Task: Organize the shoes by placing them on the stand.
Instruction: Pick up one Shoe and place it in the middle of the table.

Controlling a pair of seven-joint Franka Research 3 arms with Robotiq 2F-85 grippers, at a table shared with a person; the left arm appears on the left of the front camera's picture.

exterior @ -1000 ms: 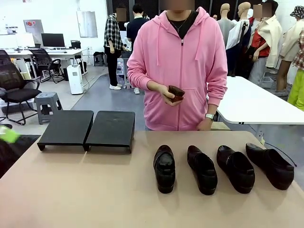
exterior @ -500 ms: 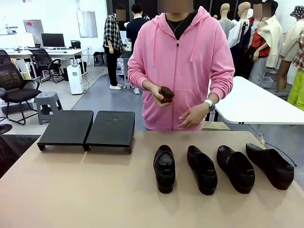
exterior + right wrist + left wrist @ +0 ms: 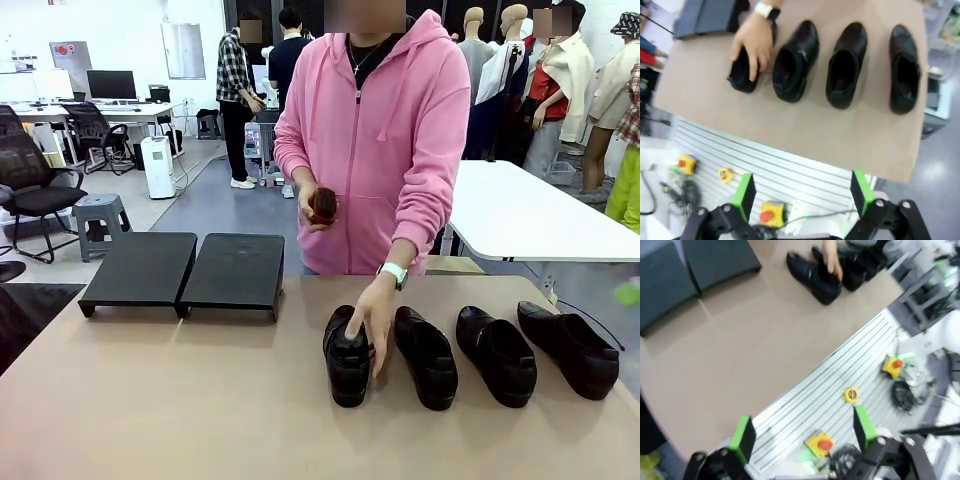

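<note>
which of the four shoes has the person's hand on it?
The shoe nearest the stand, leftmost in the front view: it alone has the person's hand resting on it.

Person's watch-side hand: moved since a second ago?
Yes. The hand dropped from waist height, past the table's far edge, onto the leftmost shoe in the row.

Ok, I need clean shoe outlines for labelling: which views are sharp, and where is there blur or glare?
Front view: sharp, evenly lit, soft highlights on the shoes. Left wrist view: blurred throughout, and the table edge bows from the wide lens. Right wrist view: slightly soft, outlines readable.
</note>
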